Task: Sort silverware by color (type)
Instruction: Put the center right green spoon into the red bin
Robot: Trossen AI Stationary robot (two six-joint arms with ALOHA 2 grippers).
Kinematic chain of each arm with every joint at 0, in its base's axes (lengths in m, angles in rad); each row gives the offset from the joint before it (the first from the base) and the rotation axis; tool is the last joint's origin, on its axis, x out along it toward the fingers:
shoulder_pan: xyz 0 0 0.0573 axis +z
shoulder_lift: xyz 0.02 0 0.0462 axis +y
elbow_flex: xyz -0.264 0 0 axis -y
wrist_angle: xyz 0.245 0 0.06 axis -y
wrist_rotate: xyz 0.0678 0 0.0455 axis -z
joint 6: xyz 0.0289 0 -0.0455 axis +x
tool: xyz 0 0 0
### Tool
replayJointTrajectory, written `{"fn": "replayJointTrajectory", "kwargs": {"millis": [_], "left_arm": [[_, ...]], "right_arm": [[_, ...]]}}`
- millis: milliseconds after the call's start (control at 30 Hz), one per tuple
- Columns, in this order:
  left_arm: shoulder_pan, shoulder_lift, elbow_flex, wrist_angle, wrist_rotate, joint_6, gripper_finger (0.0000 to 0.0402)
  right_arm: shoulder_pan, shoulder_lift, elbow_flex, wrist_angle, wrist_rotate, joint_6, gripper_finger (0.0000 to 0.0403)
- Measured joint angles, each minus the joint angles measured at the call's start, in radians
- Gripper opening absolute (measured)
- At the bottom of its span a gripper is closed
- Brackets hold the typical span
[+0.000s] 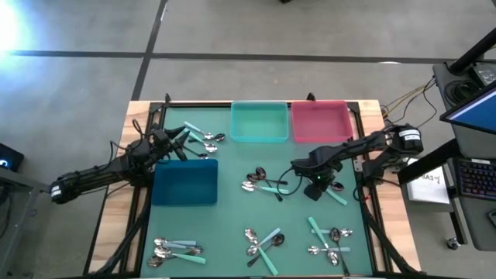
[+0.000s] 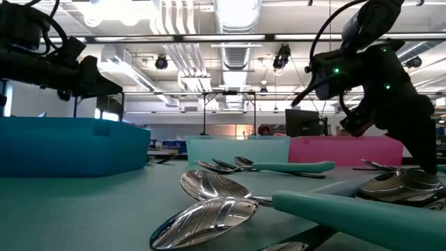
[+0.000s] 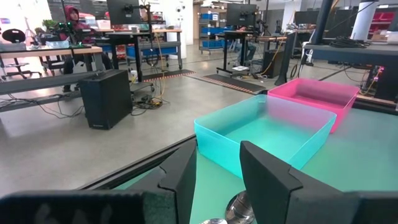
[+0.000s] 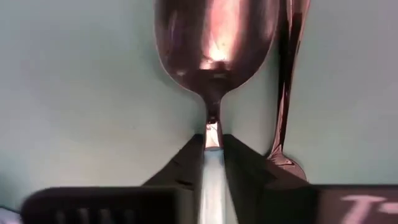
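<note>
I am pinching a teal-handled spoon (image 4: 214, 50) with my right gripper (image 4: 212, 158), the fingers (image 4: 245, 168) clamped on its neck where the shiny bowl meets the handle. It is lying on the counter (image 1: 225, 225) near the right side, just below the pink bin (image 1: 320, 122), with a second spoon (image 4: 289, 74) just beside it. My left gripper (image 3: 214, 180) is hanging partly spread and empty above the spoons near the back left corner, next to the blue bin (image 1: 184, 184), looking toward the teal bin (image 3: 267, 134).

I am judging this spoon to be light and stiff, but the polished metal is slick and the neck is narrow, so it could swivel or slip between my fingers. Gripping a little farther onto the plastic handle would probably be surer. Other spoons are lying in small piles across the counter.
</note>
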State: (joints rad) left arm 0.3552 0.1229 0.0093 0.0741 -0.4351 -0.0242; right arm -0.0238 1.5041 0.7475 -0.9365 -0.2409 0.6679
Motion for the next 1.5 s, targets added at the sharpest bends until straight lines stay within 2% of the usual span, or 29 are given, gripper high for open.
{"fn": "replayJointTrajectory", "kwargs": {"millis": [167,367,533,700,900,967,1300,1500], "left_arm": [[0.000,0.000,0.000,0.000,0.000,0.000,0.0109],[0.000,0.000,0.000,0.000,0.000,0.000,0.0109],[0.000,0.000,0.000,0.000,0.000,0.000,0.0109],[0.000,0.000,0.000,0.000,0.000,0.000,0.0109],[0.000,0.000,0.000,0.000,0.000,0.000,0.0109],[0.000,0.000,0.000,0.000,0.000,0.000,0.0109],[0.000,0.000,0.000,0.000,0.000,0.000,0.0109],[0.000,0.000,0.000,0.000,0.000,0.000,0.0109]], "right_arm": [[0.000,-0.064,-0.005,0.004,0.004,-0.007,0.0024],[-0.002,-0.198,0.036,0.004,0.019,-0.083,0.0024],[-0.022,-0.303,0.111,0.000,0.180,-0.178,0.0024],[-0.086,-0.348,0.193,-0.020,0.349,-0.372,0.0024],[-0.228,-0.315,0.287,-0.034,0.608,-0.583,0.0024],[-0.285,-0.288,0.317,-0.031,0.665,-0.634,0.0024],[-0.529,-0.122,0.378,-0.028,0.794,-0.801,0.0024],[-0.600,-0.031,0.355,-0.022,0.794,-0.813,0.0024]]}}
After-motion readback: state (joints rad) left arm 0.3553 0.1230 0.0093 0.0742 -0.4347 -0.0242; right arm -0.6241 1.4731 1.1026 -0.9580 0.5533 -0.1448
